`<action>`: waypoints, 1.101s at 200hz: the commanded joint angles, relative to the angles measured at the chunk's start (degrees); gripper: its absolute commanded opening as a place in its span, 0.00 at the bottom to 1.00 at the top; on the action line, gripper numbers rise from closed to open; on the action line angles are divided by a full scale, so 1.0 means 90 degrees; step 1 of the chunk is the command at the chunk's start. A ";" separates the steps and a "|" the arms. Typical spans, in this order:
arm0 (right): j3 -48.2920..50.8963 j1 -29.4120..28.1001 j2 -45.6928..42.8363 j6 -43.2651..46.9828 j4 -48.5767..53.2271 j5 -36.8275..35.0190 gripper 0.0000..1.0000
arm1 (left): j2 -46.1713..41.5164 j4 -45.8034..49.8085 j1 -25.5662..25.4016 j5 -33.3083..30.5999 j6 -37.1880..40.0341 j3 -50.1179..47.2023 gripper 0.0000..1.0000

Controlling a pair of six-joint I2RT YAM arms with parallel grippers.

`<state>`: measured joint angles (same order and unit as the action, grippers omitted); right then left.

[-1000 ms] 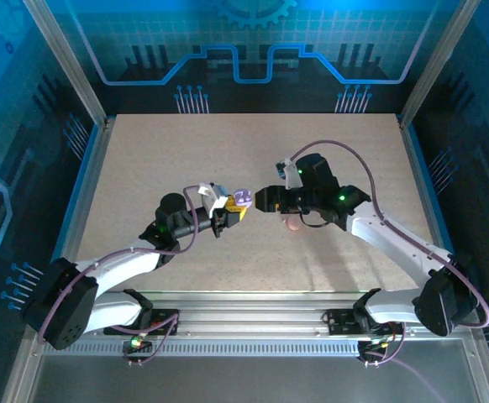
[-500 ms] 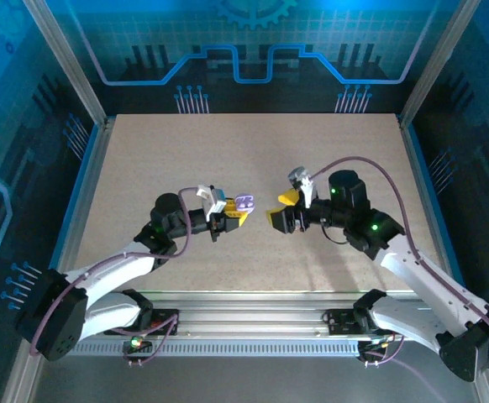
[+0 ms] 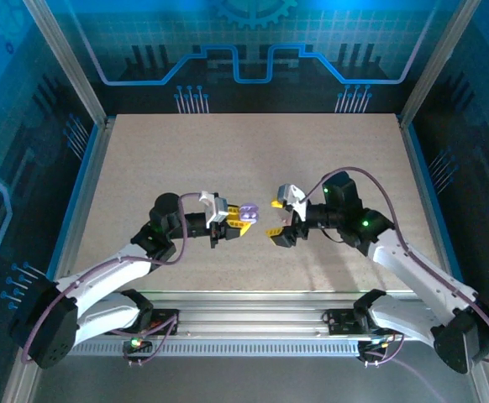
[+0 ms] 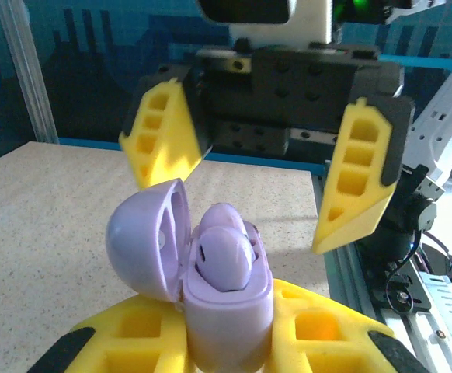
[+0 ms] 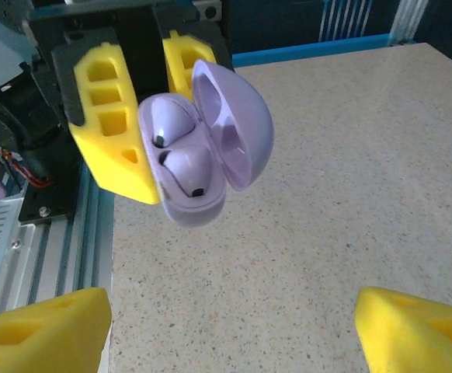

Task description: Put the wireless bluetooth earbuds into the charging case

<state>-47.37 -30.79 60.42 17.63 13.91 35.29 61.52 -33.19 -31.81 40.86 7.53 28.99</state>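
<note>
Pale lilac stubby earbuds [image 5: 186, 167], 2, seated in open lavender case [image 5: 195, 206] clenched by left gripper [image 3: 236, 220]; right gripper [image 3: 275, 220] released, case at 9 o'clock.

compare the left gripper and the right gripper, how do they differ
The left gripper is shut, the right gripper open. The left gripper holds the open lilac charging case, the right gripper holds nothing. Both are yellow and face each other above the table.
</note>
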 commanded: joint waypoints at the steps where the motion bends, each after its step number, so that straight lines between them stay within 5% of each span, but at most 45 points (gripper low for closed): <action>1: -0.0301 -0.0023 0.0291 0.0464 0.0126 0.0508 0.82 | -0.0146 0.0133 -0.0068 0.0203 0.0275 0.0196 0.19; 82: -0.1387 -0.0484 0.1104 0.1138 0.0877 0.1203 0.73 | -0.0046 0.0207 -0.0074 0.0098 0.0388 0.0217 0.19; 159: -0.1940 -0.0216 0.0835 0.1676 0.2070 0.2024 0.57 | -0.0087 0.0282 -0.0078 -0.0457 0.0423 0.0158 0.19; 220: -0.1003 0.0089 0.0129 0.0650 0.1027 0.0956 0.56 | 0.0026 0.0117 -0.0078 -0.0348 0.0051 0.0179 0.19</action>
<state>-59.02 -31.03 63.22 27.94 27.03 47.90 61.28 -30.26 -32.21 37.10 9.47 29.21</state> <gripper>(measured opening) 0.556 0.212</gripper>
